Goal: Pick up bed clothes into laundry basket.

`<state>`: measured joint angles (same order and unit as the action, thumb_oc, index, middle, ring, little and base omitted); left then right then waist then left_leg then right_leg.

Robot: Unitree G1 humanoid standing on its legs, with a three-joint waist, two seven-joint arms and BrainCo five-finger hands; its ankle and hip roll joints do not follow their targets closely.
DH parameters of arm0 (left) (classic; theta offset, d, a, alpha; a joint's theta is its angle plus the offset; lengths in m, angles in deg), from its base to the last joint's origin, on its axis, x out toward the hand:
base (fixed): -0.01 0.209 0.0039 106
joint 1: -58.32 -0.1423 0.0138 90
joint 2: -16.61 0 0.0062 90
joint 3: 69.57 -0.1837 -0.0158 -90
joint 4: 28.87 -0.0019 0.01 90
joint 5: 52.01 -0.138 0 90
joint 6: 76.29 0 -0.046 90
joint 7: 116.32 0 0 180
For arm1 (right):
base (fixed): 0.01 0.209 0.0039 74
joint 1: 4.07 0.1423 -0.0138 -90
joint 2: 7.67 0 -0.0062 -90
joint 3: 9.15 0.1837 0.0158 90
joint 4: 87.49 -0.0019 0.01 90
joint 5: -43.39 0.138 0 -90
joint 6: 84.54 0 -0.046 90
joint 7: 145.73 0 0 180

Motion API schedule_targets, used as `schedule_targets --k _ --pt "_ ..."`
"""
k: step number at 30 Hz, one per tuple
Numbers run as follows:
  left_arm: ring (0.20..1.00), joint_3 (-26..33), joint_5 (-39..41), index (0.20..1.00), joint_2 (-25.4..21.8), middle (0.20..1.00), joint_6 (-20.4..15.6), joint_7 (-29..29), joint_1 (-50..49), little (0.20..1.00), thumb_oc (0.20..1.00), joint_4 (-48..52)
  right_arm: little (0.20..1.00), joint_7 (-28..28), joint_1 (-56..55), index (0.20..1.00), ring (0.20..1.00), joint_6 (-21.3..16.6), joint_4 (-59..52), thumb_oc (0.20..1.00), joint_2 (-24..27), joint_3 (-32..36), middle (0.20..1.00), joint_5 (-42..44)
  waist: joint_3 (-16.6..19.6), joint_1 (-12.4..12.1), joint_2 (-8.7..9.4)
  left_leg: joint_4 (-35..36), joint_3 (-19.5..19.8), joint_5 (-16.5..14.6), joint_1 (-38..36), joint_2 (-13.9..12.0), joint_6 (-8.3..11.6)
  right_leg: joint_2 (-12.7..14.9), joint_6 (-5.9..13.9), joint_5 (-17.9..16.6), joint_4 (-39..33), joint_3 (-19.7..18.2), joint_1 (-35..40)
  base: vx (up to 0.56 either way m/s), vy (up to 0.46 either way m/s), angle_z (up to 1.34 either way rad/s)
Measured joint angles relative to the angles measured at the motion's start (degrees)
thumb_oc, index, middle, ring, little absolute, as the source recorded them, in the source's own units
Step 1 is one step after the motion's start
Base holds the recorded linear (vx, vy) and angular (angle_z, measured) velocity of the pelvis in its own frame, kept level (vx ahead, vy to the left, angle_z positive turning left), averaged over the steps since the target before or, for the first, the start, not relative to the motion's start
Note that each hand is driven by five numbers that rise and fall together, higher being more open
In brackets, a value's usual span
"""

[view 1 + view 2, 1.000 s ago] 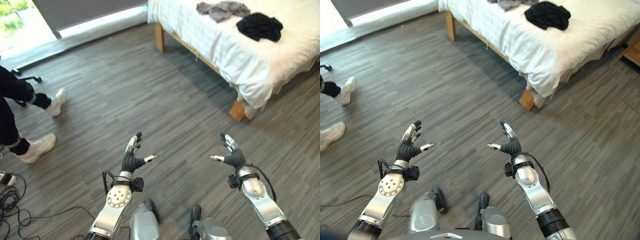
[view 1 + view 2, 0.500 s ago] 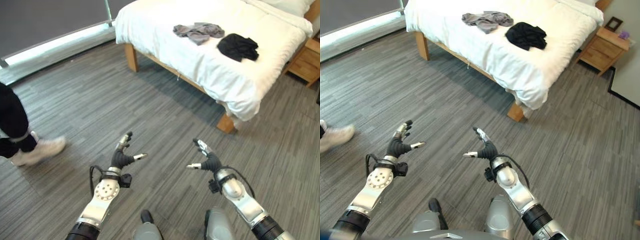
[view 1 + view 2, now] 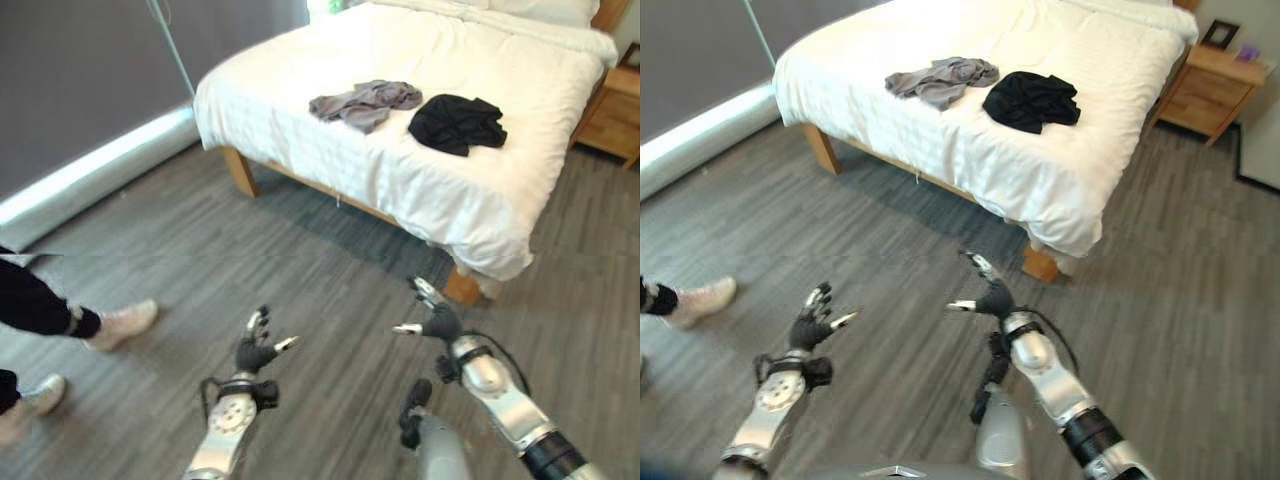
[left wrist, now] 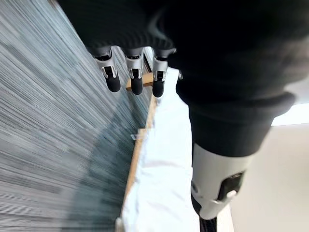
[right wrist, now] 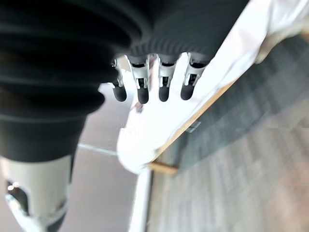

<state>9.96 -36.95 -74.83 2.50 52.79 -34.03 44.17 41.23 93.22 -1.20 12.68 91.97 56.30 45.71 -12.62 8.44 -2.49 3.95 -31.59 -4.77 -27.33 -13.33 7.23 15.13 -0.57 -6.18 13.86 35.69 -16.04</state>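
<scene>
A crumpled grey garment (image 3: 365,100) and a black garment (image 3: 457,122) lie side by side on the white bed (image 3: 420,190), near its foot end. Both my hands hang over the grey wood floor, well short of the bed. My left hand (image 3: 255,352) is open, its fingers spread and pointing forward, holding nothing. My right hand (image 3: 437,322) is also open and is the closer one to the bed's near corner. In the left wrist view my straight fingers (image 4: 135,79) point toward the bed's side (image 4: 161,164). In the right wrist view my fingers (image 5: 161,82) are straight too.
A person's legs and pale shoes (image 3: 120,322) stand on the floor at my left. A wooden nightstand (image 3: 1222,85) sits at the bed's far right. A dark window blind (image 3: 90,70) and a bright sill run along the left wall.
The camera has swung toward the bed, which now sits nearer and more central. Both hands stay open and empty. The person's feet have stepped.
</scene>
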Motion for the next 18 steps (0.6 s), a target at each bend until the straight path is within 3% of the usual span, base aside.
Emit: schedule_targets --k 1,2,3,4,5,6,7,8,9,10,11,12,13,14,17,18 --pt "1.0 -0.2 0.0 1.0 -0.2 1.0 -0.1 -0.1 0.8 1.0 1.0 -0.1 1.0 0.0 1.0 1.0 1.0 0.3 0.4 1.0 0.5 0.1 1.0 0.0 0.0 0.0 -0.04 -1.7 0.0 3.0 0.1 -0.5 0.89 -0.2 -0.28 1.6 1.1 -0.4 0.2 0.4 -0.226 -0.35" --pt "1.0 -0.2 0.1 1.0 -0.7 1.0 -0.1 -0.1 2.2 1.0 1.0 -1.2 1.0 0.0 3.0 1.0 1.0 0.2 1.5 1.0 0.1 1.3 1.0 0.1 -0.7 0.1 0.41 -10.9 0.9 7.5 1.9 -3.5 5.48 -0.7 -0.71 3.6 0.8 -0.9 2.9 0.4 -0.208 -0.41" --pt "1.0 -0.1 0.2 1.0 -0.5 1.0 -0.3 -0.2 2.6 1.0 1.0 -1.4 1.0 0.1 3.6 1.0 1.0 0.1 1.4 1.0 -0.2 1.5 1.0 0.2 -1.2 0.1 0.46 -16.1 2.0 8.2 3.9 -4.4 6.96 -1.5 -1.61 4.5 -0.1 -1.4 4.7 0.32 -0.169 -0.48" --pt "1.0 0.0 0.4 1.0 -0.6 1.0 -0.8 -0.1 2.6 1.0 1.0 -1.2 1.0 0.1 4.3 1.0 1.0 0.1 1.6 1.0 0.2 1.7 1.0 0.3 -1.5 0.0 0.18 -20.2 2.0 11.6 4.9 -5.0 7.29 -2.5 -1.37 5.3 -0.6 -1.6 6.3 0.26 -0.13 -0.43" --pt "1.0 0.1 0.6 1.0 -0.8 1.0 -0.9 -0.1 2.4 1.0 1.0 -1.3 1.0 0.0 4.5 1.0 1.0 0.1 1.6 1.0 0.0 1.7 1.0 0.3 -2.1 -0.6 0.39 -26.5 5.0 18.0 6.9 -6.4 7.85 -3.5 -0.6 5.9 -2.4 -2.1 8.6 0.26 -0.1 -0.53" --pt "1.0 0.4 0.7 1.0 -0.8 1.0 -0.9 -0.1 2.7 1.0 1.0 -1.3 1.0 0.0 4.8 1.0 1.0 0.1 1.6 1.0 -0.3 1.8 1.0 0.3 -2.9 -1.3 1.91 -31.6 7.3 23.9 10.2 -6.9 5.03 -3.3 -1.12 5.9 -3.6 -3.5 9.7 0.33 -0.019 -0.36" --pt "1.0 0.7 1.2 1.0 -0.5 1.0 -1.3 -0.3 3.2 1.0 1.0 -1.3 1.0 0.0 5.8 1.0 1.0 0.1 1.6 1.0 -1.1 1.8 1.0 0.2 -4.2 -1.2 3.89 -41.3 7.9 22.6 16.4 -8.7 6.42 -2.6 -1.23 5.8 -5.2 -4.7 11.0 0.33 0.088 -0.14" --pt "1.0 0.5 1.8 1.0 -0.3 1.0 -1.4 -0.3 3.5 1.0 1.0 -1.3 1.0 0.1 6.7 1.0 1.0 0.1 2.1 1.0 -1.2 2.0 1.0 0.2 -4.9 -1.2 5.13 -47.3 5.3 18.7 22.1 -10.5 8.03 -2.0 -0.8 5.4 -6.9 -5.0 12.3 0.37 0.158 -0.03" --pt "1.0 0.3 2.1 1.0 -0.3 1.0 -1.7 -0.3 3.0 1.0 1.0 -1.1 1.0 0.0 6.9 1.0 1.0 0.1 2.4 1.0 -1.9 2.0 1.0 0.1 -5.4 -1.5 6.0 -45.6 1.2 14.6 24.3 -12.5 7.5 -2.6 -0.48 5.2 -9.1 -4.9 13.8 0.34 0.159 -0.1" --pt "1.0 0.4 2.3 1.0 -0.4 1.0 -1.7 -0.3 2.3 1.0 1.0 -1.0 1.0 0.0 6.8 1.0 1.0 0.1 2.5 1.0 -2.2 1.7 1.0 0.0 -5.5 -1.8 6.09 -40.0 -2.3 12.6 24.8 -13.9 7.62 -3.8 -0.17 4.4 -10.9 -4.6 15.2 0.26 0.105 -0.31" --pt "1.0 0.3 2.3 1.0 -0.5 1.0 -1.6 -0.2 0.8 1.0 1.0 -0.7 1.0 0.0 6.2 1.0 1.0 0.1 2.3 1.0 -2.2 1.6 1.0 -0.3 -5.3 -2.4 5.37 -29.1 -5.0 11.9 24.9 -14.3 8.02 -6.2 -0.11 4.3 -13.2 -5.3 16.5 0.27 0.262 -0.66" --pt "1.0 0.3 2.3 1.0 -0.9 1.0 -1.1 -0.2 -0.5 1.0 1.0 -0.5 1.0 0.0 5.9 1.0 1.0 0.3 2.1 1.0 -1.9 1.5 1.0 -0.6 -6.1 -3.3 4.05 -16.0 -7.6 12.7 25.2 -14.3 6.85 -8.9 -1.28 4.0 -14.8 -5.6 18.1 0.27 0.348 -0.6" --pt "1.0 0.3 2.3 1.0 -0.9 1.0 -1.0 -0.2 -0.5 1.0 1.0 -0.6 1.0 0.0 5.9 1.0 1.0 0.3 2.1 1.0 -1.9 1.6 1.0 -0.7 -6.1 -3.4 3.97 -15.7 -7.7 12.9 25.3 -14.3 6.69 -9.0 -1.34 4.0 -14.8 -5.6 18.2 0.37 0.442 -0.62" --pt "1.0 -0.4 2.3 1.0 -0.5 1.0 -0.6 -0.1 -0.6 1.0 1.0 -1.1 1.0 0.0 2.7 1.0 1.0 0.2 2.4 1.0 -2.0 4.0 1.0 -2.4 -6.3 -2.9 2.01 -7.6 -8.6 15.0 26.4 -13.2 5.22 -10.9 0.2 4.6 -16.1 -6.3 21.4 0.32 0.343 -0.27" --pt "1.0 -0.2 2.3 1.0 -0.6 1.0 -0.6 -0.2 -1.3 1.0 1.0 -1.0 1.0 0.1 -0.4 1.0 1.0 1.1 2.5 1.0 -1.4 3.2 1.0 -2.4 -5.7 -2.3 0.64 1.3 -8.0 16.1 26.2 -12.1 3.8 -11.1 1.22 5.3 -16.6 -6.9 23.7 0.27 0.252 -0.29" --pt "1.0 -0.2 2.3 1.0 -0.8 1.0 -0.6 -0.3 -0.9 1.0 1.0 -1.1 1.0 0.1 -0.6 1.0 1.0 1.1 2.5 1.0 -1.2 2.4 1.0 -2.4 -5.7 -2.4 0.62 1.9 -6.7 16.2 27.2 -12.9 3.73 -10.7 1.3 5.3 -16.7 -7.2 23.9 0.38 0.209 -0.29"
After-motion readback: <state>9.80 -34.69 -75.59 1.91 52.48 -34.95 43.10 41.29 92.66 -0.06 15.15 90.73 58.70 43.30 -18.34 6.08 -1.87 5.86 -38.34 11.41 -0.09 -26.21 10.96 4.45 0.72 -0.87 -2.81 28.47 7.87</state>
